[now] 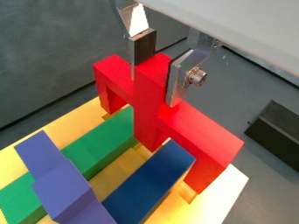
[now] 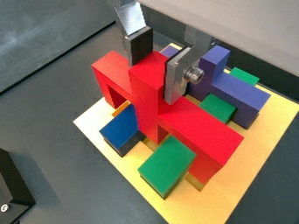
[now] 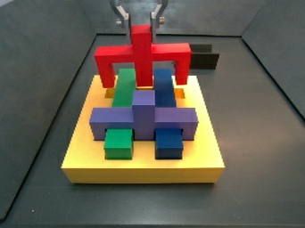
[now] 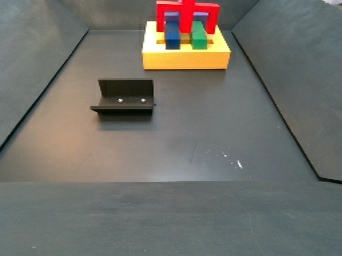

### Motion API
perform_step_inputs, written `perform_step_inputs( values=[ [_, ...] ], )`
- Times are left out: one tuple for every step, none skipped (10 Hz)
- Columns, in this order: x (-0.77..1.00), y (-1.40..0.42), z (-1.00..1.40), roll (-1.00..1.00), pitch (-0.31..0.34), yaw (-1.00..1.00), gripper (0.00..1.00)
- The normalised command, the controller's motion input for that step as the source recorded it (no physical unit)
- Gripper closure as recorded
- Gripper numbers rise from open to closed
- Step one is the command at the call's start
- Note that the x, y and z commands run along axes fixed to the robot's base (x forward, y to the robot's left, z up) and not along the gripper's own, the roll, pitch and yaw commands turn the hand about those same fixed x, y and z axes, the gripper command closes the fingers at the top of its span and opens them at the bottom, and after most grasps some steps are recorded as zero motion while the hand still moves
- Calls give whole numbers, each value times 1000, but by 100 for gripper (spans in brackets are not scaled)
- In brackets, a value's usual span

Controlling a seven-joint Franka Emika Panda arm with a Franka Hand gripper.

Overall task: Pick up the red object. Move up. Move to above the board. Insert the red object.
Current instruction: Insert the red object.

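Fixture (image 4: pixel 123 97): one, dark L-shaped bracket on a base plate, standing on the dark worktop (image 4: pixel 174 150) at left, well apart from the rest.

Board (image 3: pixel 143 156): one, flat yellow square slab, far end of the worktop in a side view (image 4: pixel 186 57).

Green block: one seen in a side view, long (image 3: pixel 124 85), on the left half of the board.

Purple block (image 3: pixel 144 116): one, cross-shaped, standing across the middle of the board, straddling the green and blue blocks.

Blue block: one, long (image 3: pixel 163 85), on the right half of the board.

Red object (image 3: pixel 143 55): one, bright red and blocky; a horizontal bar with two short legs pointing down and a central upright post. It is held just above the far end of the board, its legs straddling the far ends of the long green and blue blocks. The legs are not seated in the slots. Also seen in both wrist views (image 1: pixel 158 105) (image 2: pixel 152 101).

Claw (image 3: pixel 141 20): one, above the red object, its silver fingers (image 1: pixel 187 77) pinching the upright post from both sides.

Dark bracket (image 3: pixel 205 60): the same one, seen in a side view on the worktop behind the board at right.
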Motion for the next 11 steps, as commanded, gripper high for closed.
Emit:
perform_step_inputs(
  values=[
    [17,0,3,0,6,0,100],
    [11,0,0,7,0,0,100],
    [46,0,-80,14,0,0,100],
    [143,0,-100,0,0,6,100],
    [86,6,-131,17,0,11,100],
    [9,0,-223,47,0,23,100],
    [0,0,-277,64,-6,20,100],
    [0,0,-311,77,-19,14,100],
    [0,0,-283,41,-16,6,100],
    [74,0,-337,0,-19,0,100],
    [149,0,-351,0,-9,0,100]
  ],
)
